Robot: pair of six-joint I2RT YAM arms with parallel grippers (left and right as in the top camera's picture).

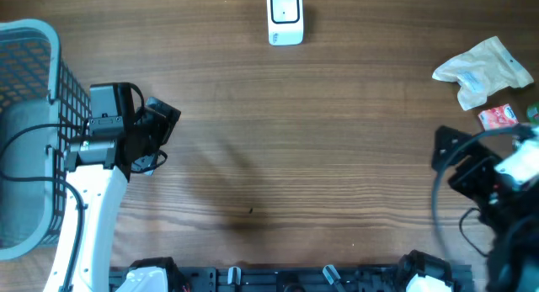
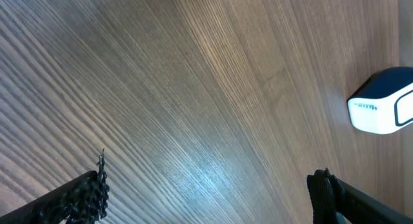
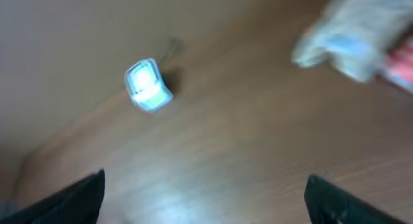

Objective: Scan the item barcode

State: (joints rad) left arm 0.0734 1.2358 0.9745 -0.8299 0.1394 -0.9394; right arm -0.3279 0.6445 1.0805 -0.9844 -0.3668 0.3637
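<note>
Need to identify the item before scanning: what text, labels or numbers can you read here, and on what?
On the white scanner: a small grey marking on its side, too small to read.
On the red packet: white print, blurred.
On the pale crumpled wrapper: bluish print, unreadable.
No text reads clearly.

Seen from above, the basket (image 1: 34, 26) runs off the left edge. The right wrist view is all blurry, so the white scanner (image 3: 147, 85), the pale bag (image 3: 352, 37) and the red packet (image 3: 401, 66) look fuzzy. The picture's edge cuts the red packet off too.
</note>
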